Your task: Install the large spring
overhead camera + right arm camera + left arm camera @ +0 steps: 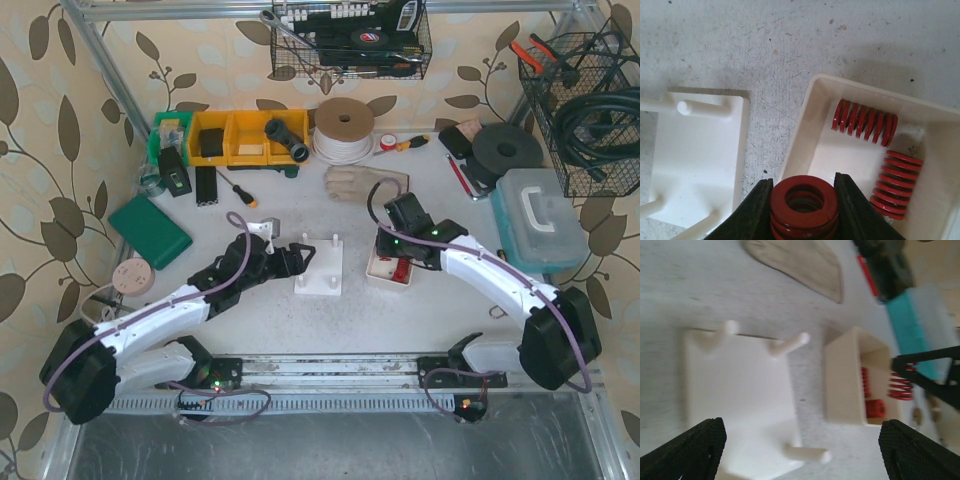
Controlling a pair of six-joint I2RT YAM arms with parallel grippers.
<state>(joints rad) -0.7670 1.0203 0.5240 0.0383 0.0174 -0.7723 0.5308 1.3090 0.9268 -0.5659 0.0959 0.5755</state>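
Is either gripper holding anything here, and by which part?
The right gripper clamps a large red coil spring across the sides of its coils, near the end facing its camera. The left gripper is open and holds nothing.

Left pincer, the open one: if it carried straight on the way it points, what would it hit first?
Most likely the white peg base, lying directly ahead of the open left pincer. Depth is unclear, so it might skim the plate and strike a peg instead.
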